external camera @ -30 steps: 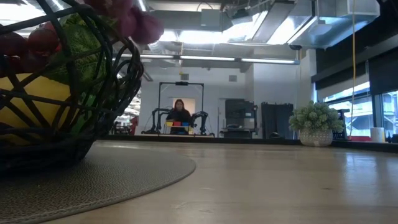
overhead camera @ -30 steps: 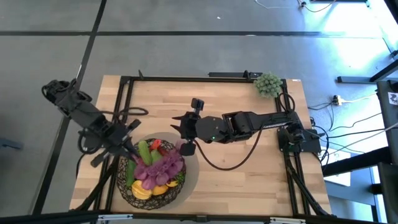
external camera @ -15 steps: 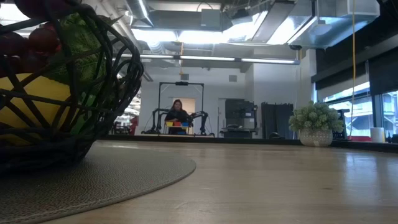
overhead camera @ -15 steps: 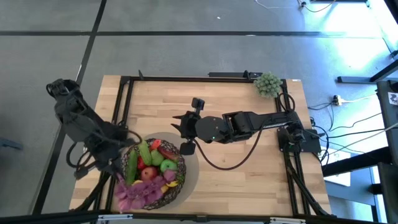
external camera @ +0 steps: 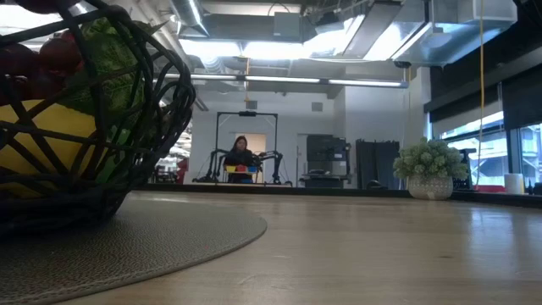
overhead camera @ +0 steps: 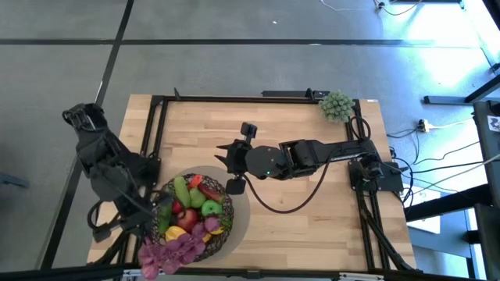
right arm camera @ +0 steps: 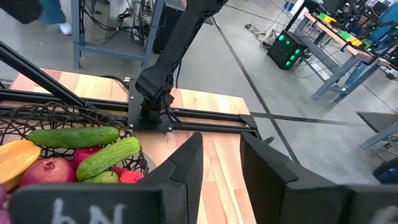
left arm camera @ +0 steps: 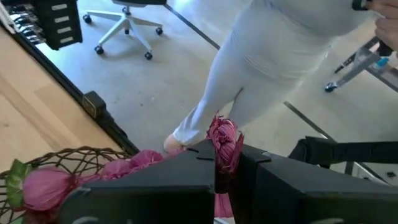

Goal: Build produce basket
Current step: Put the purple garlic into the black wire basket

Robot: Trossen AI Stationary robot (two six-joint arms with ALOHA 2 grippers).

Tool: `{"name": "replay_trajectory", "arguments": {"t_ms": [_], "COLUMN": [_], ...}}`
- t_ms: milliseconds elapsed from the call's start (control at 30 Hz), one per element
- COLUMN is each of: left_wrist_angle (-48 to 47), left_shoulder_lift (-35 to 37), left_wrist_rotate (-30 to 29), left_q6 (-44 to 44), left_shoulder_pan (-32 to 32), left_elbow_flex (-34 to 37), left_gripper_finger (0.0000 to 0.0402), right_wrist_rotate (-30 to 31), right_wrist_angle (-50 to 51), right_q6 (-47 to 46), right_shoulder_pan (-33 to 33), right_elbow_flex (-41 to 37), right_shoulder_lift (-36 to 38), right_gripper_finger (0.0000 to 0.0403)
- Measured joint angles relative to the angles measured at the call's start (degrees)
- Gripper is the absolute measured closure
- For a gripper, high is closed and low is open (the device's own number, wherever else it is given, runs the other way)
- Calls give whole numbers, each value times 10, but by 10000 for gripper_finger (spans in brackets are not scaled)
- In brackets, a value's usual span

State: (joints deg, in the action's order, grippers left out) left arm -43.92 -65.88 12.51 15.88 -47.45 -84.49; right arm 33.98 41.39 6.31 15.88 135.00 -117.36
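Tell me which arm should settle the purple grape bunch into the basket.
Left. The left gripper is shut on the purple grape bunch, hanging over the basket edge. The right gripper is empty, beyond the basket.

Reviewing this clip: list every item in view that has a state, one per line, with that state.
left gripper: shut on the purple grape bunch, at the basket's near-left edge.
purple grape bunch: held, hanging over the basket's rim.
basket: upright on the grey mat, filled with produce.
cucumbers: lying in the basket.
right gripper: jaws apart, holding nothing, beside the basket.
potted plant: upright at the table's far corner.
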Motion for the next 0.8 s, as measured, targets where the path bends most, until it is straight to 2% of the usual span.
{"name": "replay_trajectory", "arguments": {"t_ms": [100,267,800], "left_wrist_angle": [8,55,12], "left_shoulder_lift": [-2,9,15], "left_wrist_rotate": [6,26,18], "left_q6": [-8,-72,-113], "left_shoulder_pan": [0,0,1], "left_elbow_flex": [0,0,0], "left_gripper_finger": [401,401,401], "right_wrist_rotate": [0,0,0], "right_wrist_angle": [0,0,0], "right_q6": [0,0,-16], "right_shoulder_pan": [0,0,0], "right_elbow_flex": [0,0,0], "right_shoulder_lift": [0,0,0], "right_gripper_finger": [302,302,302]}}
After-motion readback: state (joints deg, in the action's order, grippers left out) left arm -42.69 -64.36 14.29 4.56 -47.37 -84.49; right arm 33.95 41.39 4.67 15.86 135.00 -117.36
